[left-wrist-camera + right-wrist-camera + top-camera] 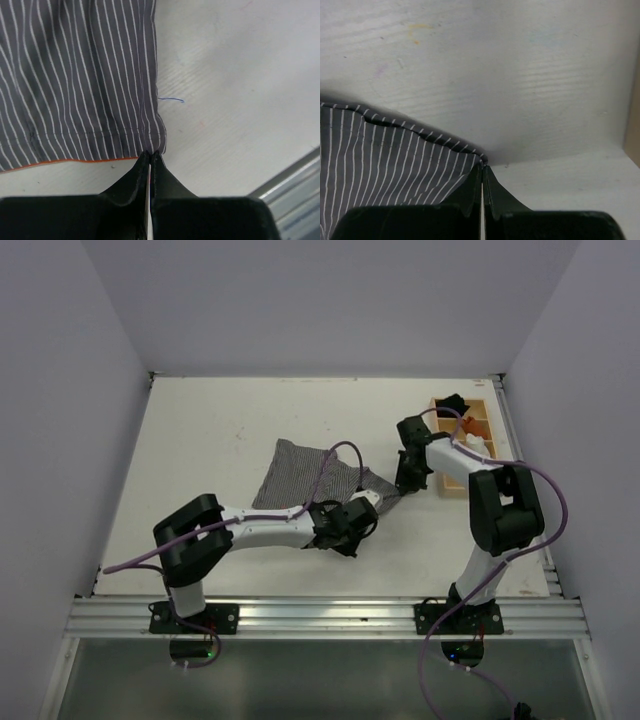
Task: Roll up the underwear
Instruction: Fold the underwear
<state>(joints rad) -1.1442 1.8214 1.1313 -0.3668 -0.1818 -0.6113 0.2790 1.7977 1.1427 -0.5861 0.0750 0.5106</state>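
The underwear (300, 472) is a grey cloth with fine white stripes, lying spread near the middle of the table. My left gripper (352, 525) is shut on its near corner; in the left wrist view the closed tips (151, 153) pinch the hemmed corner of the underwear (75, 85). My right gripper (408, 480) is shut on the right corner; in the right wrist view the tips (482, 166) pinch the dark-edged corner of the underwear (385, 160), lifted a little off the table.
A wooden tray (447, 478) with compartments stands at the back right, holding small black, orange and white bundles. A metal rail (320, 615) runs along the table's near edge. A tray wall (632, 130) shows at the right of the right wrist view.
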